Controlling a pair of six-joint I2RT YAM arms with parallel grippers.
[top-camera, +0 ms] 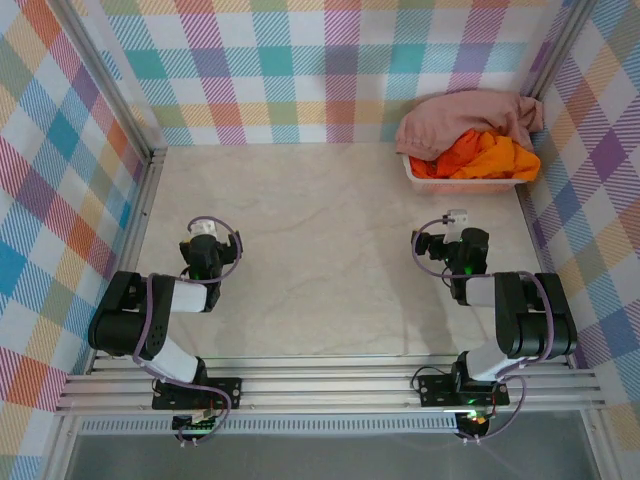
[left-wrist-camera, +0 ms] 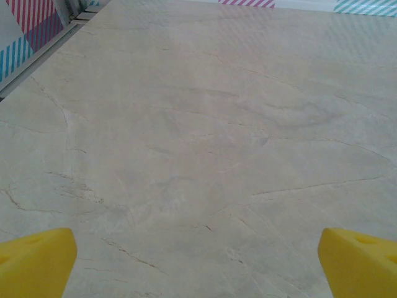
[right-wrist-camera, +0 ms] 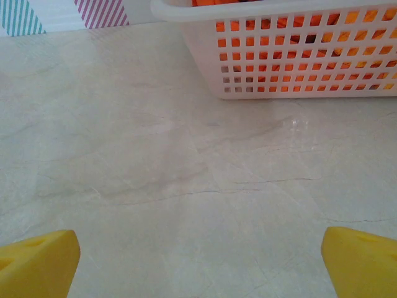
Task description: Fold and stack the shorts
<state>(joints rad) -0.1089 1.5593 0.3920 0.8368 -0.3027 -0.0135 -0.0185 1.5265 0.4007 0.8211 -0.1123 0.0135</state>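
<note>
Well, the shorts point(top-camera: 465, 120) lie heaped in the basket point(top-camera: 462, 184) (pink over orange), the right gripper point(top-camera: 455, 219) near it and the left gripper point(top-camera: 203, 230) well off, both with jaws spread wide.

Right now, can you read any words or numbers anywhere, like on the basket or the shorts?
None: no word, number, brand or sign can be read anywhere.
The white basket, the pink shorts and the orange shorts are plain.
The table shows just marbling, and the checked walls just coloured stripes.
</note>
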